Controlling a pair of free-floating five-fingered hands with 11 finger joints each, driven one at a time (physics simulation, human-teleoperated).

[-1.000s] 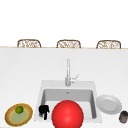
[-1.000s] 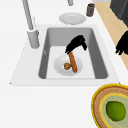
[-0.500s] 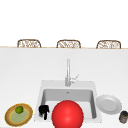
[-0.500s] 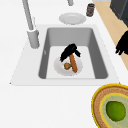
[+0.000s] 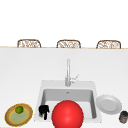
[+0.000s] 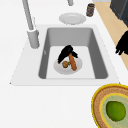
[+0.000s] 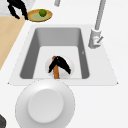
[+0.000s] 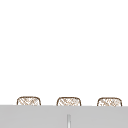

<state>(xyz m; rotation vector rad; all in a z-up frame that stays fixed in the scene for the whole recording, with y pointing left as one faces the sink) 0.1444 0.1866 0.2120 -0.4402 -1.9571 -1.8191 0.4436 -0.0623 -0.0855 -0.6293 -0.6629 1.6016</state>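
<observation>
Right robot hand down in sink, fingers over carrot on white plate, left robot hand idle at sink's front-left rim, fingers curled, holding nothing.

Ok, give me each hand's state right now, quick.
Left hand: at the sink's front left edge, fingers curled downward, holding nothing.
Right hand: down in the sink over the carrot on the small plate; grip cannot be told.

white counter, three woven chairs behind it, plain white backdrop, wooden floor
</observation>
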